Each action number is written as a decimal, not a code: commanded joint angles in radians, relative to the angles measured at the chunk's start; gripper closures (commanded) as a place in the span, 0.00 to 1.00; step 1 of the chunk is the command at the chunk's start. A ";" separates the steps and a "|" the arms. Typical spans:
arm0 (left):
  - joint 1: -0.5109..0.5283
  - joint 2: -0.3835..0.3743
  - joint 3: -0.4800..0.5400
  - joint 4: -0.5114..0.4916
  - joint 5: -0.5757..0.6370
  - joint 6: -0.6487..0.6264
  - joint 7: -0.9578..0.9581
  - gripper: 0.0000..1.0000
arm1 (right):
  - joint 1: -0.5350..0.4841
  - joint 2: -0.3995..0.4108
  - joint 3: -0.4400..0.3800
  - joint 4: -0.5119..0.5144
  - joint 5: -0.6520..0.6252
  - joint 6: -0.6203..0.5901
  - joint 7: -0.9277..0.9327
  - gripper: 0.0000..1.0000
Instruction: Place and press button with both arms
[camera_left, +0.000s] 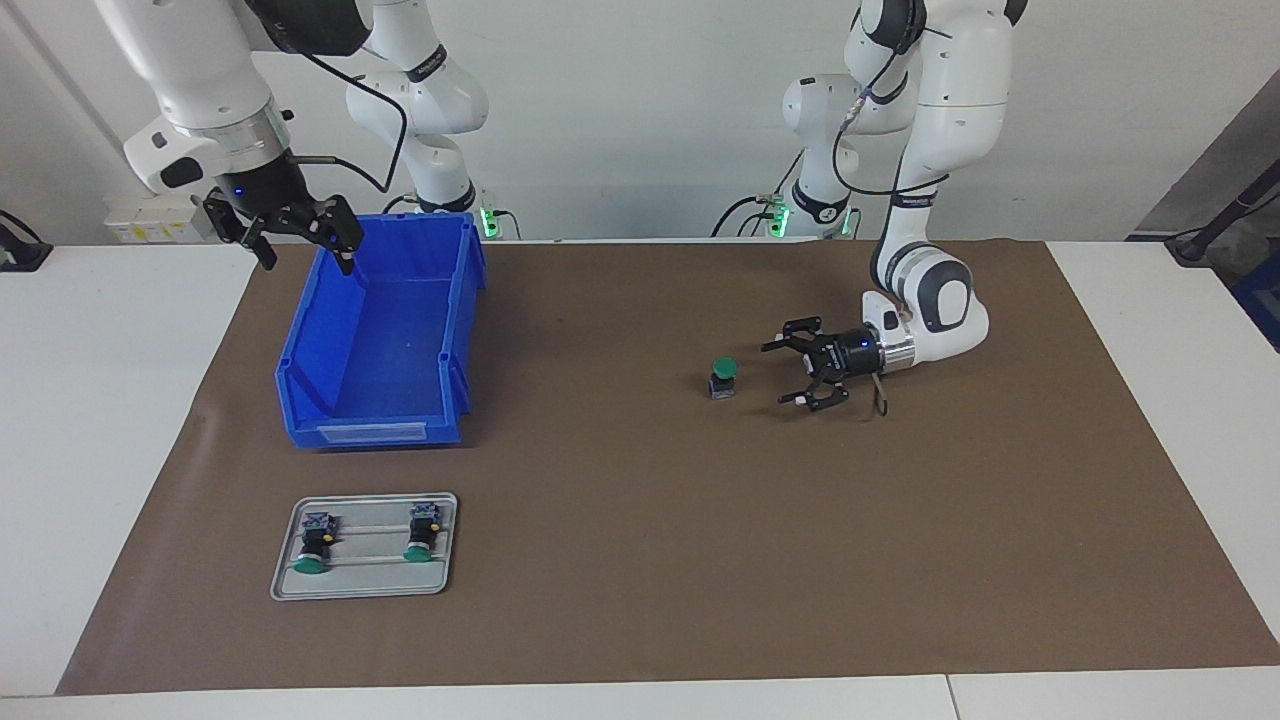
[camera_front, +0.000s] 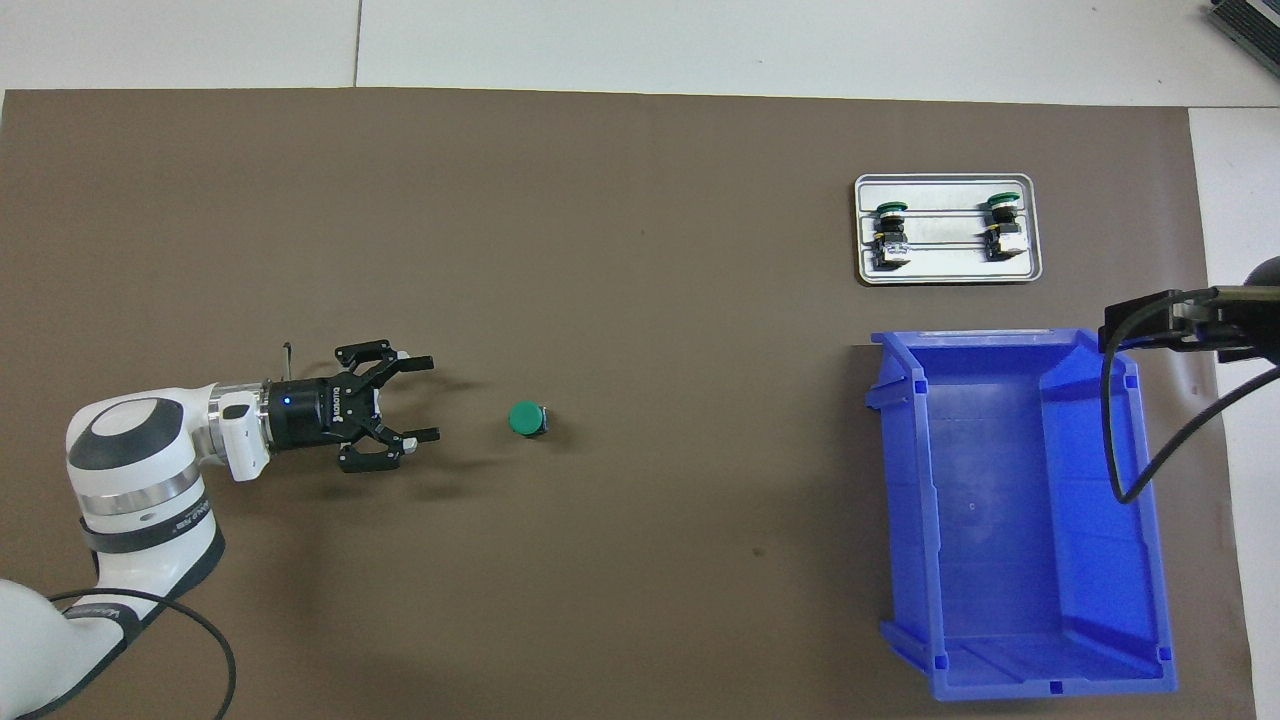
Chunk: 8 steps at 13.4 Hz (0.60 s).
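Observation:
The button (camera_left: 722, 377) stands upright on the brown mat, green cap up, and shows from above as a green disc (camera_front: 527, 419). My left gripper (camera_left: 775, 375) lies low and level just beside it, toward the left arm's end of the table, open and holding nothing (camera_front: 431, 397). A clear gap separates its fingertips from the button. My right gripper (camera_left: 308, 262) hangs open and empty over the corner of the blue bin (camera_left: 370, 432) farthest from the robots; only part of this gripper (camera_front: 1170, 325) enters the overhead view.
The blue bin (camera_front: 1040, 685) sits toward the right arm's end of the mat. Farther from the robots than the bin lies a small metal tray (camera_left: 363, 592) (camera_front: 948, 277) holding two more green-capped buttons (camera_left: 310, 545) (camera_left: 420, 535) on their sides.

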 joint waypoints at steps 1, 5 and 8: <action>0.005 -0.027 0.044 0.059 0.137 0.011 -0.136 0.06 | -0.005 -0.026 0.001 -0.031 0.003 0.015 -0.031 0.00; 0.006 -0.019 0.101 0.151 0.275 0.012 -0.254 0.06 | -0.005 -0.026 0.001 -0.031 0.003 0.015 -0.031 0.00; -0.007 -0.038 0.109 0.261 0.469 0.014 -0.478 0.06 | -0.005 -0.026 0.001 -0.031 0.003 0.013 -0.031 0.00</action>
